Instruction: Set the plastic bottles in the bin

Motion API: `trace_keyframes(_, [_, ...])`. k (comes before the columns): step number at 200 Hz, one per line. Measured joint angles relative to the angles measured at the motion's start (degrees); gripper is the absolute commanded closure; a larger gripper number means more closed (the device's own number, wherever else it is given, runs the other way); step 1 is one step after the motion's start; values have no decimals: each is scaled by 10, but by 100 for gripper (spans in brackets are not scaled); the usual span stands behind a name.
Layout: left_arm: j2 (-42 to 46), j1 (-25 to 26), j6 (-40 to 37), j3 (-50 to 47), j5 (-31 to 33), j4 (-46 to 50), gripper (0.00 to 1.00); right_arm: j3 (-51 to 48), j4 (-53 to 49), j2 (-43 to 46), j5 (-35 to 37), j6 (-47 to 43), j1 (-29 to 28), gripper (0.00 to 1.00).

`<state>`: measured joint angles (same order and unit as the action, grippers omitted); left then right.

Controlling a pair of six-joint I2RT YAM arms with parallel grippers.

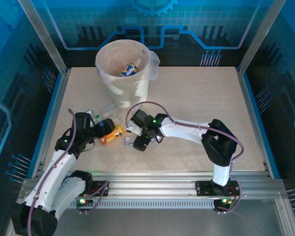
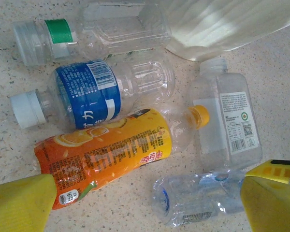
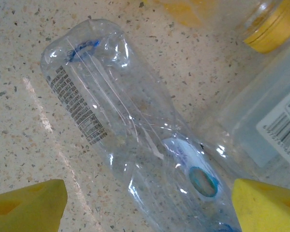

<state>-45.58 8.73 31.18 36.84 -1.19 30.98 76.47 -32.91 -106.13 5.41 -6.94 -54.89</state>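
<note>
Five plastic bottles (image 2: 106, 154) are scattered on the tabletop (image 1: 196, 108) beside one white bin (image 1: 125, 93), with a sixth bottle (image 1: 130, 69) seen inside. The left tool (image 2: 145, 208) and right tool (image 3: 145, 208) are both spread.

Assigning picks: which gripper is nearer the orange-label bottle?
Left. The left gripper hangs directly over the orange-label bottle, open, with the bottle well below its fingers. The right gripper is off to that bottle's right, open over the crushed clear bottle.
</note>
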Motion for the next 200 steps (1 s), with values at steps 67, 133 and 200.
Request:
trace_keyframes(67, [-5, 0, 0, 0, 2, -1, 1, 9, 1, -39, 1, -5, 3, 13])
trace_keyframes(133, [-10, 0, 0, 0, 1, -4, 1, 19, -5, -49, 0, -9, 2, 14])
trace_keyframes(200, [-10, 0, 0, 0, 1, -4, 1, -33, -17, -52, -5, -8, -8, 22])
